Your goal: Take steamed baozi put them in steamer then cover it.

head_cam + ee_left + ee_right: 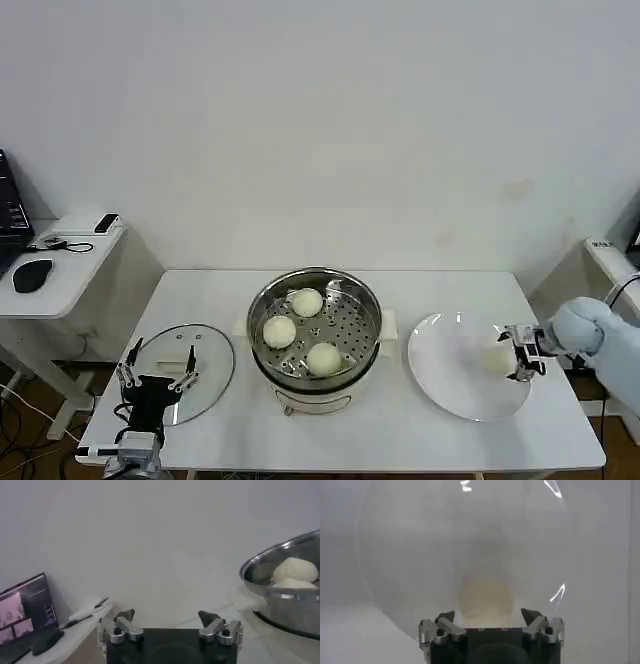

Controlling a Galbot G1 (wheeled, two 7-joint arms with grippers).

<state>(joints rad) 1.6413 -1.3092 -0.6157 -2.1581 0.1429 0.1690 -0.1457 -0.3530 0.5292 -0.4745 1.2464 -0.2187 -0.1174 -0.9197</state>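
Observation:
The steel steamer (265,305) stands mid-table with three cream baozi on its perforated tray: one at the back (306,301), one at the left (279,331), one at the front (322,357). A fourth baozi (496,361) lies on the white plate (445,375) to the right. My right gripper (521,353) hangs open at that bun's right side; in the right wrist view the bun (485,597) sits just ahead of the spread fingers (489,617). The glass cover (205,350) lies flat at the left. My left gripper (157,364) is open above the cover's near edge, holding nothing (169,616).
A side desk (70,262) with a mouse and cables stands at far left. The steamer's rim (270,560) and two buns show at the edge of the left wrist view, with a monitor (25,612) off to the other side.

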